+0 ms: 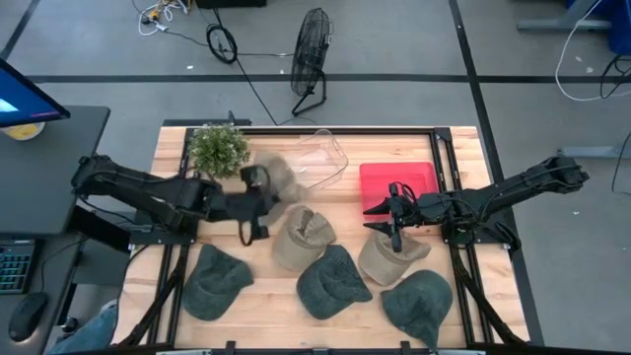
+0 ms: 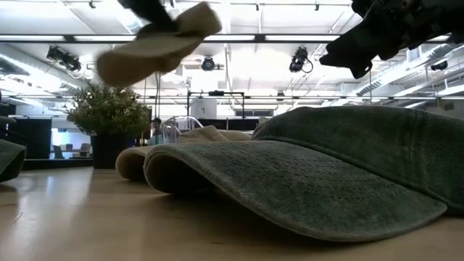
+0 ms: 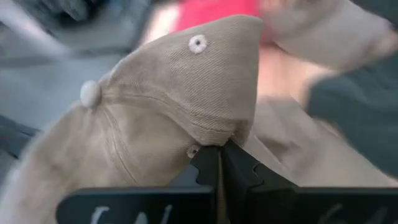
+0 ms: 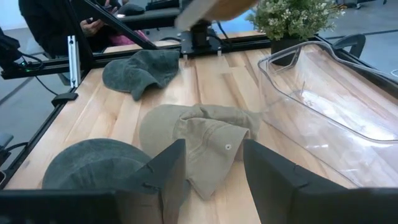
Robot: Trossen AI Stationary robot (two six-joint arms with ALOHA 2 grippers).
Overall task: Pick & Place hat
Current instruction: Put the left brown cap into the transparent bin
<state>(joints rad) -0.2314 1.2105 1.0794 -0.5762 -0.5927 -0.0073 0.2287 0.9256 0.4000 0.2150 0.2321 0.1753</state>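
Nearest the front edge of the table, three green caps are lying in a row: one at 7 o'clock, one at 6 o'clock and one at 5 o'clock. Just beyond them two tan caps are resting, one near the centre and one at 4 o'clock.

The right arm is reaching in from 3 o'clock, stretched low and nearly level across the table. Its right gripper is hovering over the tan cap at 4 o'clock, with the fingers standing apart and holding nothing.

The left arm is reaching in from 9 o'clock, elbow bent, forearm running toward the centre. Its left gripper is carrying the hat in the air; in the low view the hat is hanging well clear of the table. The fingers are pressed together on a fold of the tan cloth, near an eyelet and the crown button.

Farther back, a clear bin is sitting at 12 o'clock, a red tray at 1 o'clock and a potted plant at 11 o'clock. Beyond the table a floor fan is standing.

No writing on the hats or fingers can be read.
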